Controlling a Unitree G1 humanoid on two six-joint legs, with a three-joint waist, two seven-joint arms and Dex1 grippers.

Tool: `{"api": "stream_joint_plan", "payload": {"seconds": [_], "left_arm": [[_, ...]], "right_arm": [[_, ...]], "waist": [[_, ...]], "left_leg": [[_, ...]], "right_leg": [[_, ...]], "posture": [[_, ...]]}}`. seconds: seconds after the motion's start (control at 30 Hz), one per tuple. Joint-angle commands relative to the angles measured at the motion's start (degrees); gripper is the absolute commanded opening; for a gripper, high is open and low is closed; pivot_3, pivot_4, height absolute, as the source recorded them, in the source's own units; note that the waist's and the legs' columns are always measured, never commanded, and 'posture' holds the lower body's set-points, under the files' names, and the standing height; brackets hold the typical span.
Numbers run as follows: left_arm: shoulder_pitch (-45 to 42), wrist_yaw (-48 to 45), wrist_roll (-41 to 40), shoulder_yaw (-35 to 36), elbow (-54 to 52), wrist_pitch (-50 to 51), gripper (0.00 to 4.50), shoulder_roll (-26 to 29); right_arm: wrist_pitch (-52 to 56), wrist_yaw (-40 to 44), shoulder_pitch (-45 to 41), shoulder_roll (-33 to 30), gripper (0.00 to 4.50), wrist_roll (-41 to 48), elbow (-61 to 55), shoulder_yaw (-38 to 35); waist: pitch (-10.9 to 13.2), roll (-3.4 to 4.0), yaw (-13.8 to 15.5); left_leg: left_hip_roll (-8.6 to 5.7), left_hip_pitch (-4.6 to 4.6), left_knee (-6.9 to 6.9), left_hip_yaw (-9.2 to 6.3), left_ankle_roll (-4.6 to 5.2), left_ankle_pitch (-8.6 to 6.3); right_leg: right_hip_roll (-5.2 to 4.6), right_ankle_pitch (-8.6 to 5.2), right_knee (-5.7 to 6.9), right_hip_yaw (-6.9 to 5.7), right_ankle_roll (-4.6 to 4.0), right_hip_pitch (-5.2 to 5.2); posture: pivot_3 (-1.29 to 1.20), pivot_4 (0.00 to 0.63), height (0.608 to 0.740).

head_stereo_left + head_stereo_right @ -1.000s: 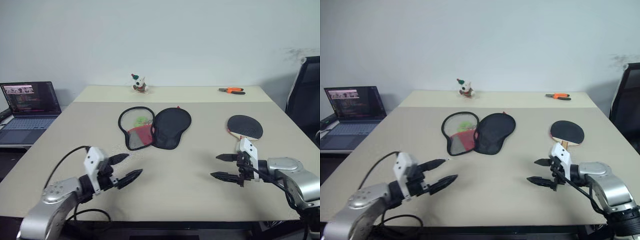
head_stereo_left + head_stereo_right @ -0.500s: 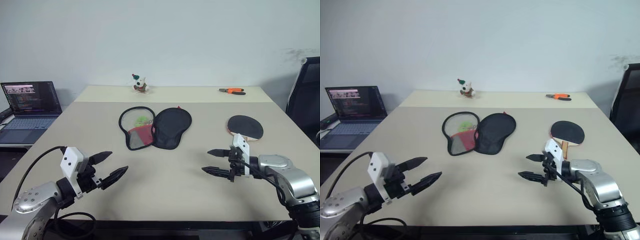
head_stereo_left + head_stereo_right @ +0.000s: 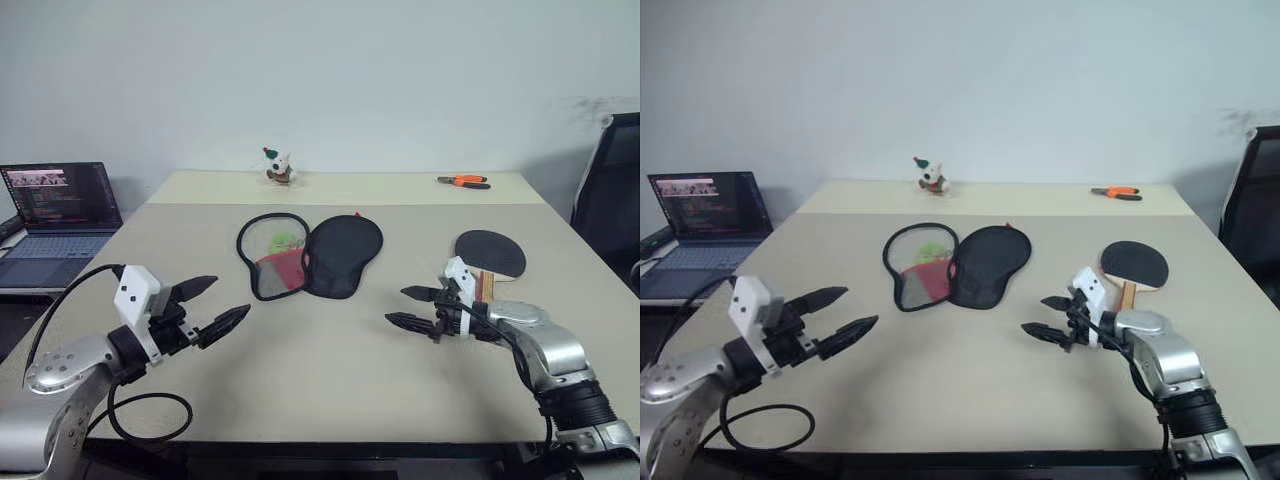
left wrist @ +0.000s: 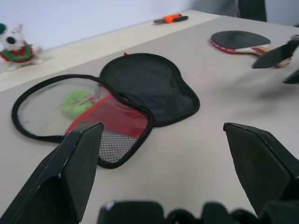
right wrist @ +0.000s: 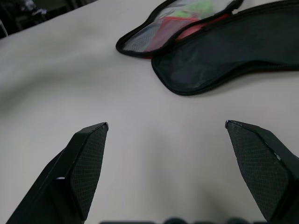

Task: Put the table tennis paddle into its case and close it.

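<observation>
Beige bench, wall behind it. The case lies unzipped and spread flat near the middle of the bench, two lobes side by side and joined along one edge. The lobe toward the robot's left shows mesh with a red panel and something green under it; the other lobe is plain black lining, facing up.

The table tennis paddle lies flat on the bench to the robot's right of the case, well apart from it, black face up, wooden handle pointing toward the robot. It is outside the case.

Right gripper hangs above the bench, just in front of the paddle's handle end, fingers spread wide and pointing toward the robot's left. It grasps nothing. In the right wrist view both fingers frame bare bench, with the case beyond them. Whether the back of this hand touches the paddle handle I cannot tell.

Left gripper hangs over the near left part of the bench, short of the case, fingers spread wide, empty, aimed toward the case. In the left wrist view the case sits between its two fingers, farther off.

At the far edge of the bench: a small plush toy and orange-handled pliers. A laptop, screen lit, sits on a separate surface off the robot's left side. A black chair stands at the right.
</observation>
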Motion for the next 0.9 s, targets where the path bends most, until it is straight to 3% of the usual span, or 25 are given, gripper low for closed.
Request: {"api": "stream_joint_plan", "payload": {"seconds": [0.03, 0.13, 0.27, 0.63, 0.9], "left_arm": [[-0.8, -3.1, -1.2, 0.1, 1.1, -0.3, 4.50, 1.4], [-0.5, -8.5, -2.9, -0.7, 1.7, 1.0, 4.50, 3.4], [-2.0, -12.7, -2.4, -1.3, 5.1, 1.0, 4.50, 6.4], [-4.3, -12.5, -0.8, -1.3, 8.3, 0.0, 4.50, 6.4], [-3.9, -10.6, -0.6, -0.5, 8.0, -0.4, 4.50, 5.6]], "right_arm": [[4.7, -7.3, -4.2, 3.7, 4.44, -1.3, 1.3, -0.1], [10.0, -10.2, -8.7, 8.2, 4.44, 0.3, 5.4, -0.9], [8.7, -14.7, -14.7, 13.3, 4.44, -1.5, 13.5, -1.8], [-5.5, -25.0, -25.4, 23.2, 4.44, -8.5, 39.5, -2.5], [-9.6, -23.8, -30.1, 27.1, 4.44, -9.4, 48.1, -3.3]], "waist": [[0.0, 0.00, -0.1], [0.0, 0.00, -0.5], [0.0, 0.00, -1.0], [0.0, 0.00, -1.4], [0.0, -0.01, -1.4]], "left_leg": [[0.02, 0.00, 0.00, 0.00, 0.00, 0.00], [0.04, 0.00, 0.01, 0.00, -0.01, 0.00], [0.05, 0.00, -0.01, 0.00, 0.00, 0.00], [0.07, -0.05, -0.07, 0.06, 0.05, -0.03], [0.10, -0.04, -0.07, 0.10, 0.05, -0.03]], "right_leg": [[0.01, 0.00, 0.01, 0.00, 0.00, 0.00], [0.04, 0.03, 0.05, 0.01, -0.05, -0.04], [0.06, 0.03, 0.03, 0.02, -0.05, -0.04], [0.04, 0.03, 0.03, 0.14, -0.06, -0.13], [-0.03, 0.04, 0.05, 0.18, -0.07, -0.14]], "posture": [[0.00, 0.150, 0.740], [0.00, 0.150, 0.740], [0.00, 0.150, 0.740], [0.00, 0.150, 0.740], [0.00, 0.150, 0.740]]}}
